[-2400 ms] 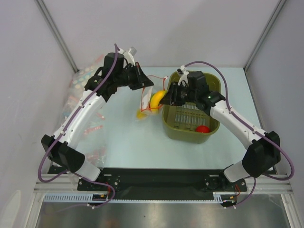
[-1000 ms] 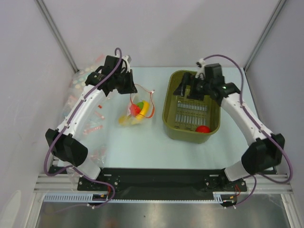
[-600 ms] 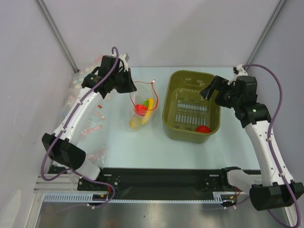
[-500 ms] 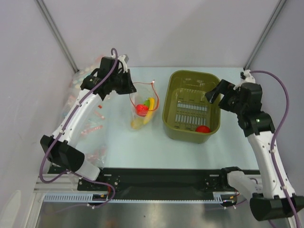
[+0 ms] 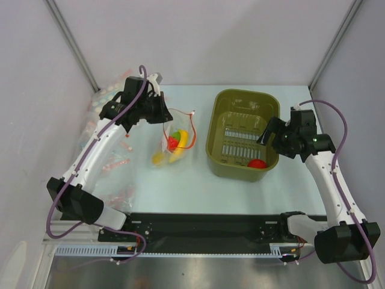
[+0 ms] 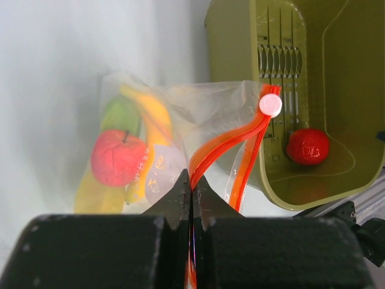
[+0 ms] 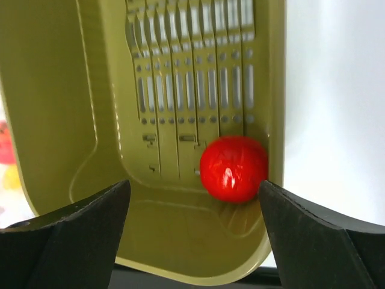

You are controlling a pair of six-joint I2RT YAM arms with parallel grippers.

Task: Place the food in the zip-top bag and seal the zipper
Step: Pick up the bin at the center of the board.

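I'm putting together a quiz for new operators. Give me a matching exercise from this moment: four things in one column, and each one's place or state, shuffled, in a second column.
Column A
1. banana
2. smooth red ball
3. left gripper
4. right gripper

Column B
a. open, aimed into the basket
b. shut on the zipper
c. on the basket floor
d. inside the zip-top bag

Pairs: 1-d, 2-c, 3-b, 4-a
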